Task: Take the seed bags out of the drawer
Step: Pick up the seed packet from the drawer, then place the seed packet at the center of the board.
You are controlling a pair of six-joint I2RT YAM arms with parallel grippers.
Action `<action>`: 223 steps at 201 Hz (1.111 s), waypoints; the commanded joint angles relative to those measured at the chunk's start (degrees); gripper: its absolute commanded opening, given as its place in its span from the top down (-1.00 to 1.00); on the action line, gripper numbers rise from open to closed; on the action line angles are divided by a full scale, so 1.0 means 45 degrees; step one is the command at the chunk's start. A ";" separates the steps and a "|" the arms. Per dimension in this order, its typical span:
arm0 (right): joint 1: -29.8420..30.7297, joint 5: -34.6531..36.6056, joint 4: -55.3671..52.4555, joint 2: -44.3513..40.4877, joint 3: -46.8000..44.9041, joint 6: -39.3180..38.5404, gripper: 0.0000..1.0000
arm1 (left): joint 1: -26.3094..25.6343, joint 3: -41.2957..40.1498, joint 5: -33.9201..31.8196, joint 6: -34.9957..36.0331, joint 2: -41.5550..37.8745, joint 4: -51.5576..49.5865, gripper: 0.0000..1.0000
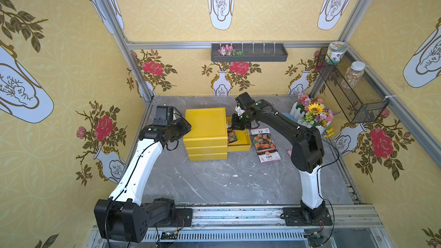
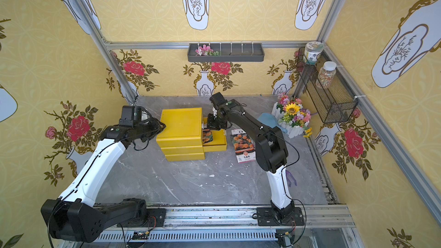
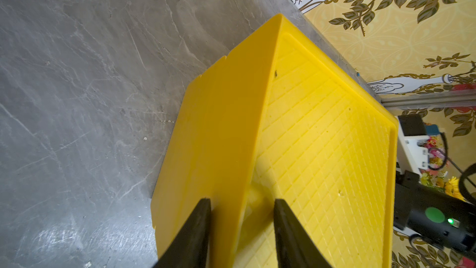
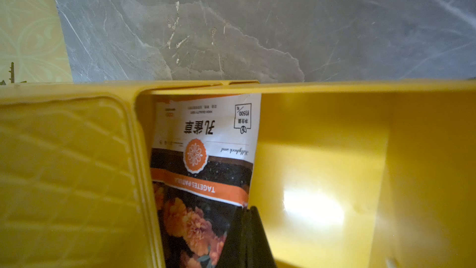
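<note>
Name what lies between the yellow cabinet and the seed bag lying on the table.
The pulled-out drawer, holding a second seed bag that the right end effector is shut on; both top views show it.

— Twin machines, left arm (image 1: 148,163) and right arm (image 1: 306,146). What's the look?
— White shells below, black joints above; green dots (image 1: 154,129) at the wrists, thin black cables (image 1: 130,177) looping alongside, black tapered fingers (image 3: 195,233) on the left gripper (image 3: 241,202).
</note>
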 commanded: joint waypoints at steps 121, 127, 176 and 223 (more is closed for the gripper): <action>-0.2245 0.1079 -0.1808 -0.3766 -0.0795 -0.2294 1.00 | -0.0020 0.0239 0.0085 -0.0018 0.0315 -0.0617 0.14; -0.2477 0.1006 -0.1847 -0.3980 -0.0850 -0.2348 1.00 | -0.0011 0.0280 0.0089 -0.0023 0.0330 -0.0616 0.14; -0.4592 0.0432 -0.2259 -0.5203 -0.1109 -0.2863 1.00 | -0.0011 0.0453 0.0146 -0.0144 0.0329 -0.0558 0.14; -0.6113 0.0141 -0.2225 -0.5534 -0.2511 -0.3647 1.00 | -0.0011 0.0516 0.0248 -0.0234 0.0286 -0.0635 0.14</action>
